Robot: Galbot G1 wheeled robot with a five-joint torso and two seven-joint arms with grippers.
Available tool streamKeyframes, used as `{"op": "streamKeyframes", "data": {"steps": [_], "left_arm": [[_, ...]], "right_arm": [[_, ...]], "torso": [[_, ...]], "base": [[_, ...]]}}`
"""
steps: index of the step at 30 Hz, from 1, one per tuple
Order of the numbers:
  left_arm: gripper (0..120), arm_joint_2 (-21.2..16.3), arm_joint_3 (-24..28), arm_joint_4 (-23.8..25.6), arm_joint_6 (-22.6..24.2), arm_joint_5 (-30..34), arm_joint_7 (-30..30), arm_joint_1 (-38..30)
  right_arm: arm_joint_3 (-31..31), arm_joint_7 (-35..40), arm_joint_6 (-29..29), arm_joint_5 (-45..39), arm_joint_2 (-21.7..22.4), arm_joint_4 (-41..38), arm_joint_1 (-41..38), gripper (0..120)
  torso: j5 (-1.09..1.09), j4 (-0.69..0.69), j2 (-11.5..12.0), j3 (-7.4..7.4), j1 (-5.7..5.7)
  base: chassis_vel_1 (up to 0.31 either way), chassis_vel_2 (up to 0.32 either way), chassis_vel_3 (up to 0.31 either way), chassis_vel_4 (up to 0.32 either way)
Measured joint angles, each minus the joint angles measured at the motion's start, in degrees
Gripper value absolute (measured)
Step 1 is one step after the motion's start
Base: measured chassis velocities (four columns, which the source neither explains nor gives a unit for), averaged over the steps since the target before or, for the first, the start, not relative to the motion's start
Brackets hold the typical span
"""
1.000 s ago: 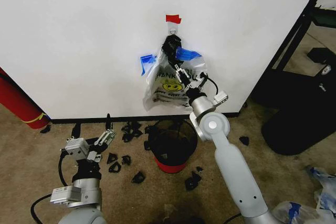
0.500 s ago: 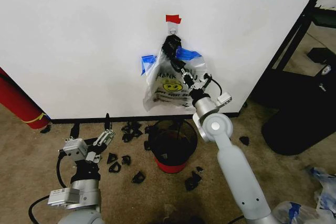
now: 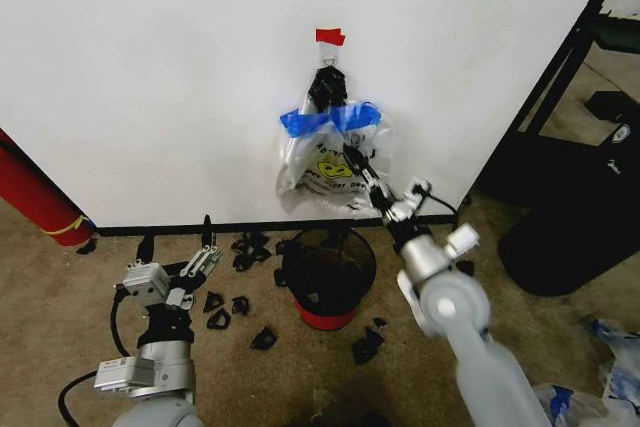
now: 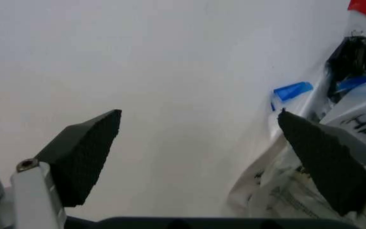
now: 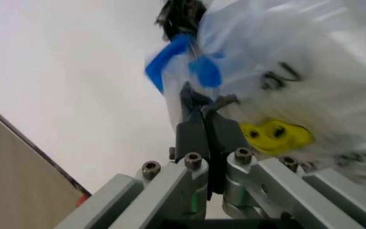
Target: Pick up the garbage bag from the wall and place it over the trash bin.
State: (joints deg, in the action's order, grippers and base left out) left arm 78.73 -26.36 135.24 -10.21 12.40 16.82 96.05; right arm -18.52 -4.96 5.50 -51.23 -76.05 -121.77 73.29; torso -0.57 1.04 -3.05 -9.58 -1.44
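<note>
Thin clear plastic garbage bag [image 3: 330, 162] with yellow smiley, black print and blue handle loops hangs against the plain white wall [image 3: 150, 77], below a black knot and red tape tab [image 3: 329, 36]. It is directly above the small round black wire-mesh trash bin [image 3: 325, 277] with red base band.

Right claw [image 3: 352, 158] is pinched together on the bag's front film near the smiley; in the right wrist view the pads [image 5: 203, 136] meet flat with plastic between.

Left claw [image 3: 205, 262] is raised level with the bag, facing the wall, spread wide, idle.

Judged handling: very light, limp, slippery film; it likely stretches or tears if yanked. The blue loops look the sturdier hold.

Obstacles: the knot may hold several bags together; black scraps [image 3: 240, 305] litter the carpet around the bin; a dark frame [image 3: 560, 77] stands on the right.
</note>
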Motion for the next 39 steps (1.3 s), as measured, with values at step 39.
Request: {"op": "streamKeyframes", "data": {"steps": [39], "left_arm": [[98, 0.74, 0.23, 1.99, -1.18, -1.56, 0.19, 2.81]], "right_arm": [[-8.14, -13.41, -37.34, 33.33, -3.33, -1.49, 33.26, 0]], "torso": [[0.0, -0.01, -0.01, -0.01, -0.01]], "base": [[0.0, 0.0, 0.0, 0.0]]}}
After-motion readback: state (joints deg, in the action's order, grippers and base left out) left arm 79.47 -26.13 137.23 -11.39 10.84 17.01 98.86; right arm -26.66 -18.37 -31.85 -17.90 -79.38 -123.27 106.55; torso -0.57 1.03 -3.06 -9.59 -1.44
